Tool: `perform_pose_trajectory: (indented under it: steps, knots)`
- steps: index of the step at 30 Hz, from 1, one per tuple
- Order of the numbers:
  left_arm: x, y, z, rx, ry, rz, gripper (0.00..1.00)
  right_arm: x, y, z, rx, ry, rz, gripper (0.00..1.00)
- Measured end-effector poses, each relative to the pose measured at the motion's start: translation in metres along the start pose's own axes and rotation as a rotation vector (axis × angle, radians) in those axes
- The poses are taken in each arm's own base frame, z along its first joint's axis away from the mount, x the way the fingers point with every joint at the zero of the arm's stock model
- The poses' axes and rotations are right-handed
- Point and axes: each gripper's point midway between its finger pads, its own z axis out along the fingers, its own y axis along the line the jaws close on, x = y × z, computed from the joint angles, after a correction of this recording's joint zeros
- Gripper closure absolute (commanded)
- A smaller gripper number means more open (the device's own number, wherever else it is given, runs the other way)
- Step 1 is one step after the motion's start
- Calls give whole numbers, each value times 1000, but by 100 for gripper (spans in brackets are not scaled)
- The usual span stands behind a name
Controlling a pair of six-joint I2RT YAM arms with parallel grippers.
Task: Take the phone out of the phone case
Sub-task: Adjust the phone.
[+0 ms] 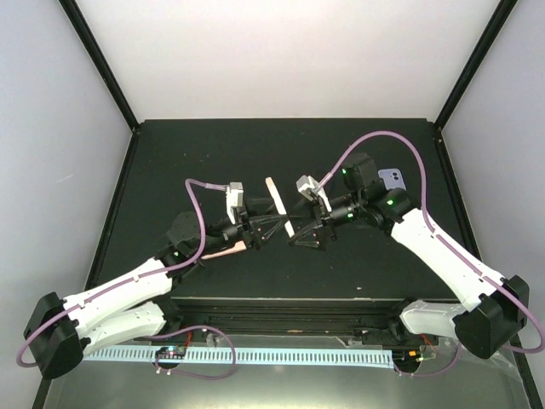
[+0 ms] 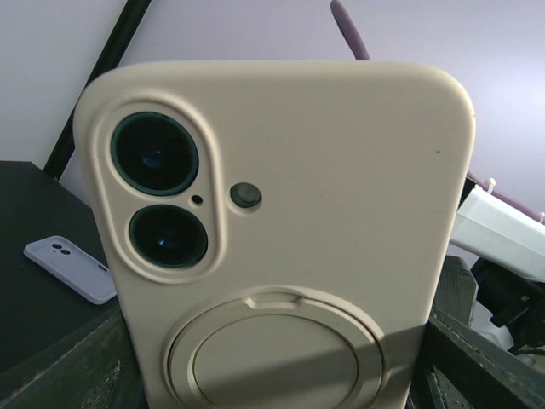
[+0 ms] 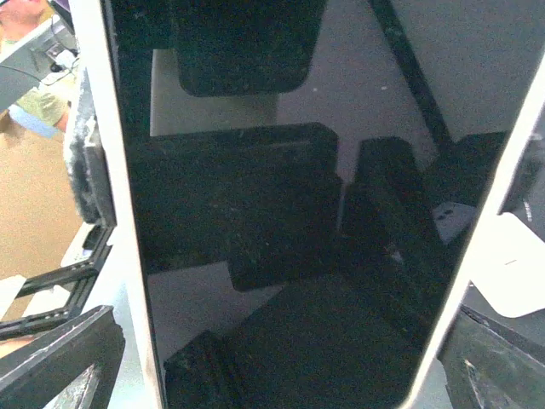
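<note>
Phone case (image 2: 324, 213), gripped edgewise by left claw (image 1: 266, 230), faces wide-spread right claw (image 1: 305, 232).

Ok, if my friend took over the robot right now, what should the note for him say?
Left pincer: shut across the cream phone case, holding it upright off the table.
Right pincer: open, one finger on either side of the phone, facing its screen, not gripping.
Things: the phone sits inside the case, lenses showing through its back. A lilac phone lies flat on the table's far right, untouched.
Done: cased phone picked up.
Left to do: get the phone out of the case.
</note>
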Motion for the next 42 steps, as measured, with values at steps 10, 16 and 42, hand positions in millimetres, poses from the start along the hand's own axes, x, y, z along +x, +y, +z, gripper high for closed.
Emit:
perform_pose_trajectory:
  steps: [10, 16, 42]
  knots:
    - [-3, -7, 1, 40, -15, 2, 10, -7, 6, 6, -38, -20, 40, 47]
    - [-9, 0, -8, -26, -53, 35, 1, -4, -9, 6, 63, -18, 32, 51]
    - [14, 96, 48, -391, 35, -107, 42, 34, -126, -56, 932, 136, -40, 55]
